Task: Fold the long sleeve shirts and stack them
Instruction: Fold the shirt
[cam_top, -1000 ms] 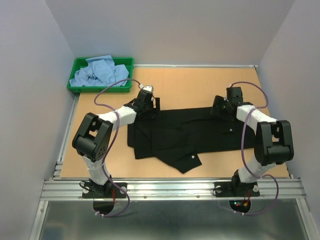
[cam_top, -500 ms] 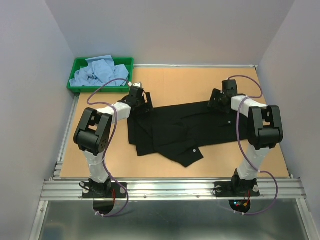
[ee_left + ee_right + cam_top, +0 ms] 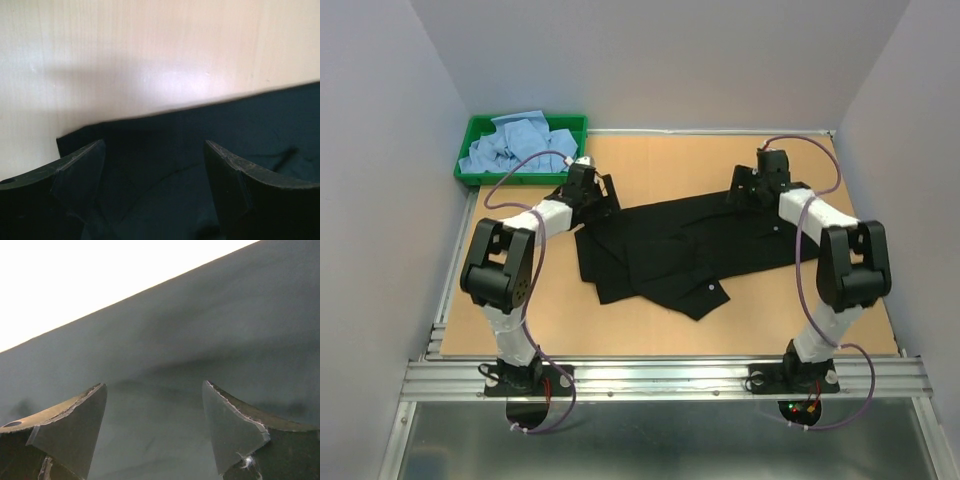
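I'm worrying that closing now could be catching only the thin far hem of the black shirt (image 3: 690,255), lying spread mid-table, leaving one corner slipping and the fold skewing. The left gripper (image 3: 155,150) and right gripper (image 3: 155,390) are both gaping wide over that far edge, gripping nothing yet.

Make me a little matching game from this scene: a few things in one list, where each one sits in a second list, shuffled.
Things:
1. black shirt
2. light blue shirts
3. green tray
4. right gripper

Places:
A. at the far left corner of the table
B. over the black shirt's far edge, at its right end
C. spread out across the middle of the table
D. heaped inside the green tray

Pairs: 1-C, 2-D, 3-A, 4-B
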